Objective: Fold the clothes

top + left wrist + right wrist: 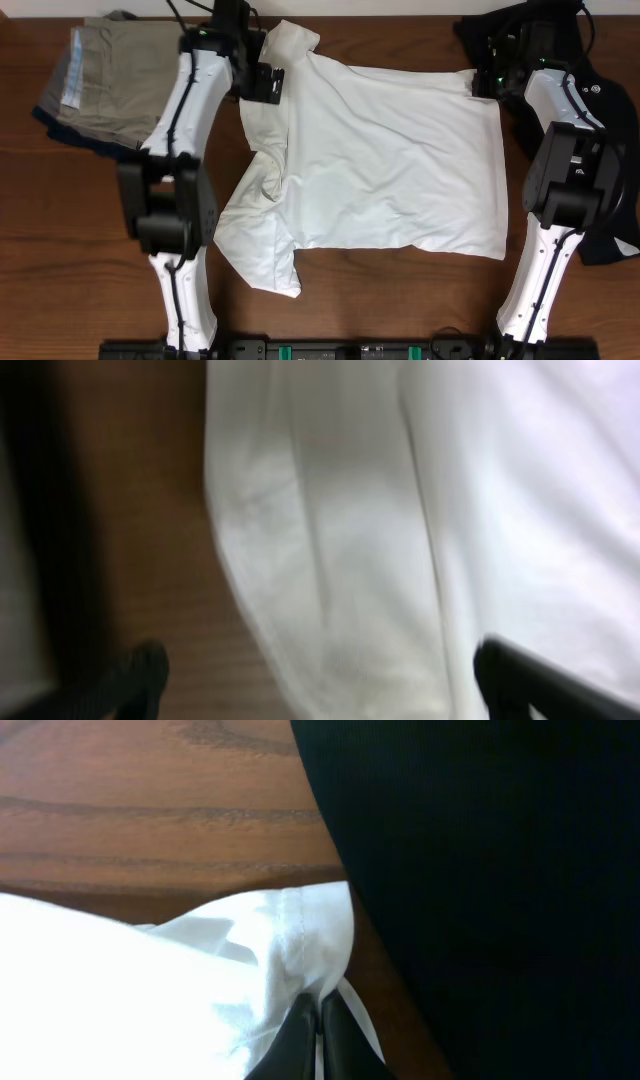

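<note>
Blur softens the white T-shirt [400, 540] in the left wrist view, whose bottom edge cuts the left gripper [320, 685], and overhead the right arm [560, 100] covers part of the black garment [608, 100].

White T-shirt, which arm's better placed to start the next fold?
Likely the right. The right claw is shut on a hem corner of the white T-shirt, ready to lift it. The left claw stands open above the shirt, holding nothing, so it must grasp first.
</note>
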